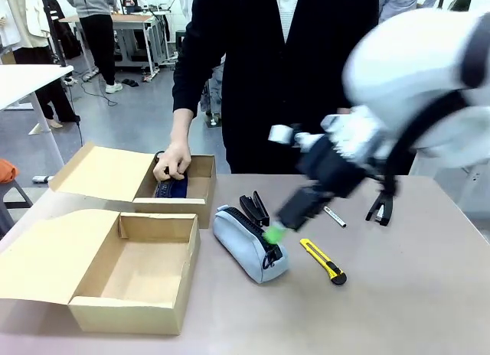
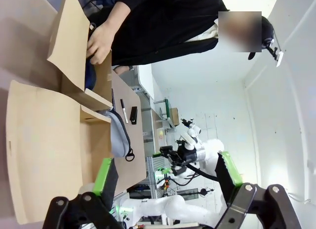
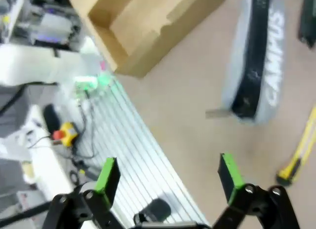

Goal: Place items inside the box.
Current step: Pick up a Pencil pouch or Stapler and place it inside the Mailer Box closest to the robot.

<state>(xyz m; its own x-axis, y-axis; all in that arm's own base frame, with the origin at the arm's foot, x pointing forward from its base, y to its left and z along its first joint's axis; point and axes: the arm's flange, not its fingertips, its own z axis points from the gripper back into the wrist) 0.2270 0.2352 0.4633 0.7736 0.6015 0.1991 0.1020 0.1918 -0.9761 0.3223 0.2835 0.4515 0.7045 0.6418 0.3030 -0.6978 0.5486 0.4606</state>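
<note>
Okay, right gripper (image 3: pixel 168 177) jaws spread wide with nothing between the green pads. It hangs above the beige table (image 1: pixel 406 294), just beside the grey zip fabric pencil case (image 1: pixel 246 244) printed "CAMPUS". In the front view its green tip sits right at the top of that case; the arm is blurred. Left gripper (image 2: pixel 165 173) is also wide open and empty, off by the flap side of the near open brown cardboard box (image 1: pixel 126 317).

The grey case lies on the table between that box and the yellow-black utility knife (image 1: pixel 323 261), touching neither. The black stapler (image 1: pixel 254 207) sits just behind the grey case. The slim black-and-white marker pen (image 1: pixel 334 216) lies farther right, apart from the knife.

A second open cardboard box (image 1: pixel 176 208) sits behind the first, on the person's side. The navy zip pencil case (image 1: pixel 170 189) is inside it, with the person's hand (image 1: pixel 173 164) on top of it.
</note>
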